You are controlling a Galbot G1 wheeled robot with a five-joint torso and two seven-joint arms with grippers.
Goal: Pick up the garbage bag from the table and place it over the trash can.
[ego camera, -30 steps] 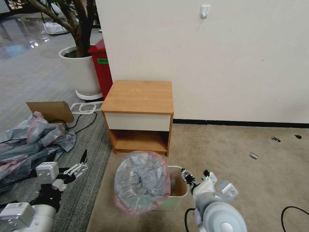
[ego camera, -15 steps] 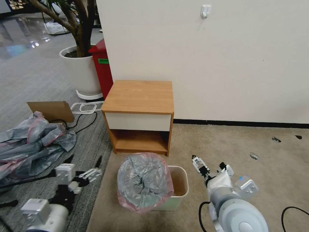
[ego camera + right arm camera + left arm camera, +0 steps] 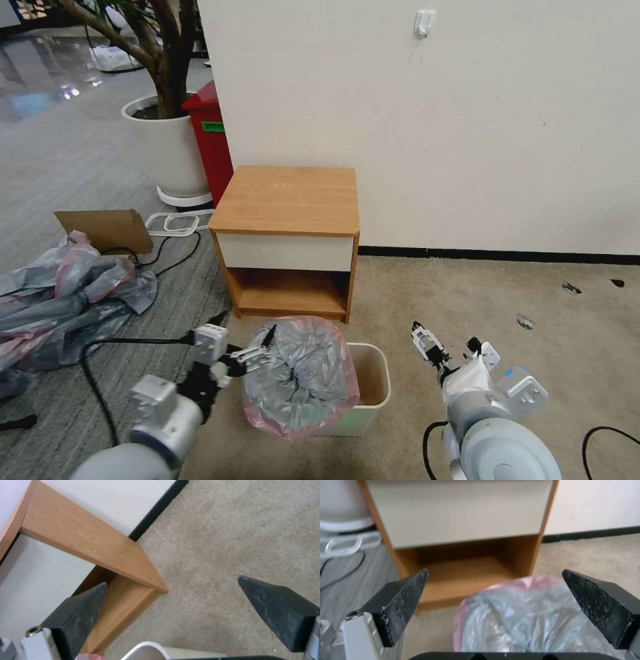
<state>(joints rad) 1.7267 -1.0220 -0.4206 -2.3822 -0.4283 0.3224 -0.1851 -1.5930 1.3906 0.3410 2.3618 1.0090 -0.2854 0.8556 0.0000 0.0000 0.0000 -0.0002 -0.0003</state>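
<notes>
Already the bag (image 3: 297, 377) sat over the left part of the bin (image 3: 370, 387), its pink rim stretched around the mouth, while the right part of the bin stayed uncovered. Both stood on the carpet just in front of the table (image 3: 288, 200). The left gripper (image 3: 257, 347) was at the bag's left edge, fingers spread wide and holding nothing. The right gripper (image 3: 445, 347) hovered to the right of the bin, also spread and empty.
</notes>
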